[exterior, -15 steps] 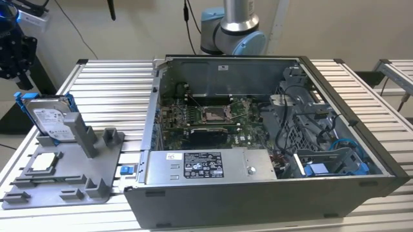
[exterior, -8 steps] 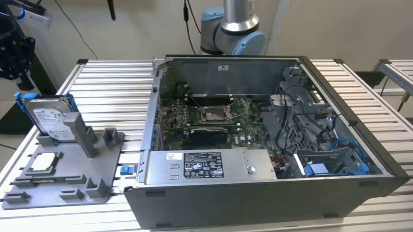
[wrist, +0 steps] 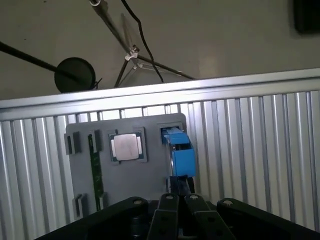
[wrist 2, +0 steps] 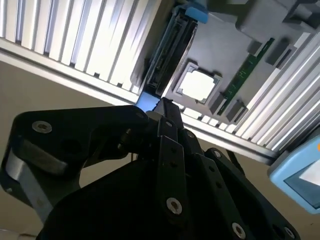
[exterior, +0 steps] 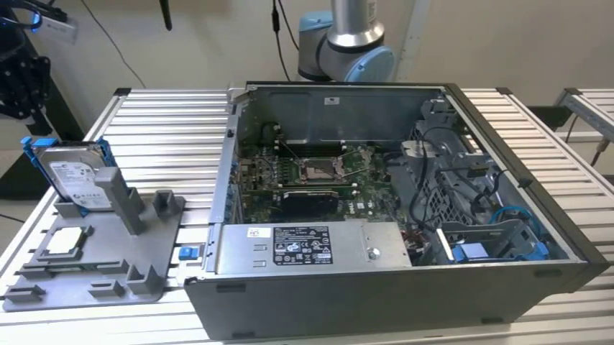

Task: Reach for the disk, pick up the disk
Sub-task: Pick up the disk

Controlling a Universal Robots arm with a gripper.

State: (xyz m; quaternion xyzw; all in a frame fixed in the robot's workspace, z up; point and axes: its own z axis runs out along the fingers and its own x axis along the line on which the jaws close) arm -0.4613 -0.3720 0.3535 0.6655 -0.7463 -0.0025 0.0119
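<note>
Clearly, in the exterior view, the disk point(exterior: 77, 176) stands on edge in a slot of the grey fixture point(exterior: 106, 277). The fixture sits at the exterior view's left on the slatted table point(exterior: 163, 136), beside the open computer case point(exterior: 384, 215) and apart from it. I judge it is held upright so that both broad faces are free for a pinch from above. A square silver chip point(exterior: 65, 241) lies flat in a pocket of the same fixture, nearer the camera. A long metal box point(exterior: 307, 248) with a label sits inside the case at its near wall. The arm point(exterior: 346, 43) rises beyond the case's far wall.

In the second wrist view the disk point(wrist 2: 172, 55) shows edge-on, its blue carrier at both ends, with the chip point(wrist 2: 197, 85) just beside it and a green memory stick point(wrist 2: 245, 70) past that. The gripper point(wrist 2: 165, 105) hangs over the table edge, apart from the disk. Its fingers look drawn together with nothing between them.

In the first wrist view the gripper point(wrist: 180, 197) lines up with the thin edge of the disk point(wrist: 179, 150), probably to straddle it. The chip point(wrist: 126, 147) and the memory stick point(wrist: 94, 170) lie to one side on the fixture point(wrist: 150, 175). The disk is not yet touched.
</note>
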